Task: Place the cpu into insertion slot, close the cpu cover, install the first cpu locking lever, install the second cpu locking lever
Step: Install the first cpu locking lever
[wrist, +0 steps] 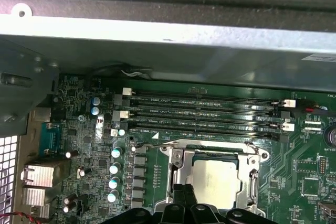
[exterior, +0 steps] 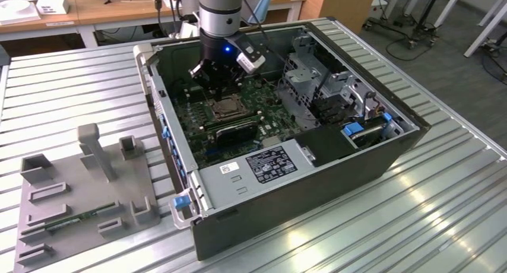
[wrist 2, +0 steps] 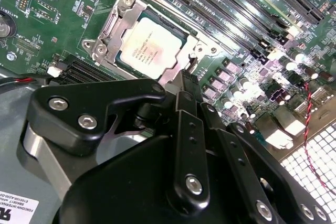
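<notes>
Silvery cpu (wrist 2: pixel 149 45) lies just beside the claw (wrist 2: pixel 187 80).

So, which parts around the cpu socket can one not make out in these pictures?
- First wrist view: the near side of the cpu and of the cpu cover is hidden behind the gripper and cut off by the picture's edge.
- Second wrist view: the gripper covers the cover's nearest side, so whether it is latched there cannot be judged.
- Exterior view: the insertion slot is too small to show detail.
</notes>
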### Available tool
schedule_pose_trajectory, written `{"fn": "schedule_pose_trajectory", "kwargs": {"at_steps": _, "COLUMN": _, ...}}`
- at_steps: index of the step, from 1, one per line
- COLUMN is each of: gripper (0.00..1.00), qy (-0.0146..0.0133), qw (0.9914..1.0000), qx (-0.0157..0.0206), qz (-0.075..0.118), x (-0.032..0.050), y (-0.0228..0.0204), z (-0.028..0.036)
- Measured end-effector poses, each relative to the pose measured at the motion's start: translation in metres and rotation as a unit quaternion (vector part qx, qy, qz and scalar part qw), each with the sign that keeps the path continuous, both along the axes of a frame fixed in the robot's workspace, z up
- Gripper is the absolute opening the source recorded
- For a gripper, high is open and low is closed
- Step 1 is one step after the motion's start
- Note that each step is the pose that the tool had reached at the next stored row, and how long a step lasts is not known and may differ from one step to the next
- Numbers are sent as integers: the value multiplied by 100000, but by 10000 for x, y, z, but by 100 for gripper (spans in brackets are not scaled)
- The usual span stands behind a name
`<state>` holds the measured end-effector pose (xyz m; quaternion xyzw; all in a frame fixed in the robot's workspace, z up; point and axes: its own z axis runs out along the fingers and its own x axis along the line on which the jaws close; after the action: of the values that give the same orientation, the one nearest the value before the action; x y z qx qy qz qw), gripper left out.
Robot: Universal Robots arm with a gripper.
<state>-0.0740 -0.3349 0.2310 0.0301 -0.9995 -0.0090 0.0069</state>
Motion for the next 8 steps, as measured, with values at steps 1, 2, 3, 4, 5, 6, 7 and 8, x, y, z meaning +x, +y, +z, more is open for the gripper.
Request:
{"fn": "schedule_pose_trajectory", "kwargs": {"at_steps": 1, "gripper": 11, "qy": -1, "qw": 100000, "qx": 0, "qz": 0, "x": 0, "y": 0, "z": 0}}
{"fn": "schedule_pose_trajectory", "kwargs": {"at_steps": 2, "gripper": 11, "qy": 0, "qw": 100000, "qx": -1, "qz": 3, "x": 0, "y": 0, "z": 0}}
{"fn": "schedule_pose_trajectory", "kwargs": {"at_steps": 3, "gripper": 11, "qy": -1, "qw": 100000, "qx": 2, "qz": -2, "x": 0, "y": 0, "z": 0}}
{"fn": "schedule_pose_trajectory", "kwargs": {"at_steps": 4, "gripper": 11, "qy": -2, "qw": 100000, "qx": 1, "qz": -2, "x": 0, "y": 0, "z": 0}}
{"fn": "schedule_pose_trajectory", "kwargs": {"at_steps": 5, "gripper": 11, "qy": 0, "qw": 100000, "qx": -1, "qz": -2, "x": -1, "y": 0, "z": 0}}
{"fn": "schedule_pose_trajectory", "kwargs": {"at_steps": 6, "gripper": 11, "qy": 1, "qw": 100000, "qx": 1, "qz": 0, "x": -1, "y": 0, "z": 0}}
{"fn": "schedule_pose_trajectory", "kwargs": {"at_steps": 7, "gripper": 11, "qy": -3, "qw": 100000, "qx": 3, "qz": 1, "x": -1, "y": 0, "z": 0}}
{"fn": "schedule_pose_trajectory", "kwargs": {"at_steps": 8, "gripper": 11, "qy": 1, "qw": 100000, "qx": -1, "qz": -9, "x": -4, "y": 0, "z": 0}}
